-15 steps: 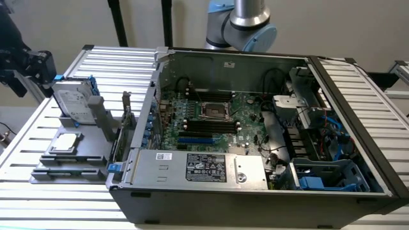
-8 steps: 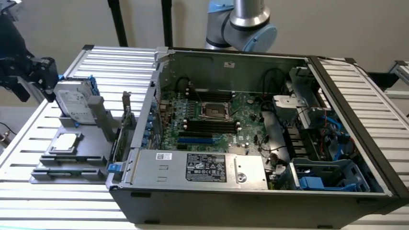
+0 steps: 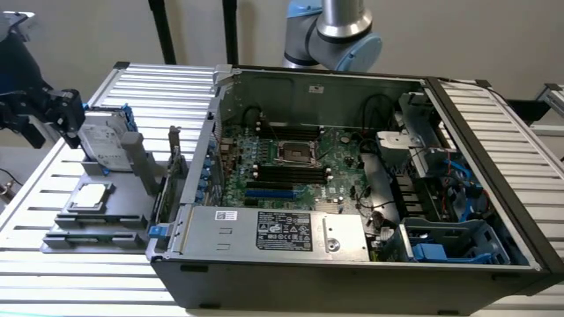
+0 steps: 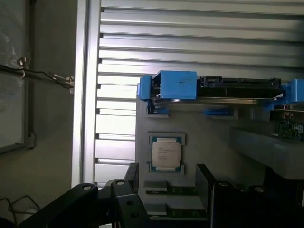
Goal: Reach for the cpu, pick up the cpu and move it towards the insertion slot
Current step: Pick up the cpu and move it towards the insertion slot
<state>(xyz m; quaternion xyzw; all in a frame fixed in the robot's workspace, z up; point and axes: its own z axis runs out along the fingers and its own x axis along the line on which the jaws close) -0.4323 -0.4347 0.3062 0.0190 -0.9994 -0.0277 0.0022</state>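
Note:
The cpu (image 3: pixel 91 196) is a small square chip with a silvery top, lying flat in a recess of the grey holder (image 3: pixel 132 205) on the exterior view's left, outside the computer case. In the wrist view the cpu (image 4: pixel 165 154) lies just ahead of my gripper (image 4: pixel 167 181), whose two dark fingers stand apart with nothing between them. In the exterior view my black gripper (image 3: pixel 63 117) hangs above and to the left of the holder, clear of the chip. The insertion slot (image 3: pixel 295 152) is a silver-framed socket with a dark centre on the green board inside the open case.
A silver hard drive (image 3: pixel 105 142) in blue brackets (image 4: pixel 173 85) stands upright on the holder behind the cpu. Memory sticks (image 4: pixel 180 190) lie in the holder by the fingers. The case wall (image 3: pixel 198 165) rises between holder and board. Black memory slots (image 3: pixel 286 175) flank the socket. A slatted metal table (image 3: pixel 79 277) lies underneath.

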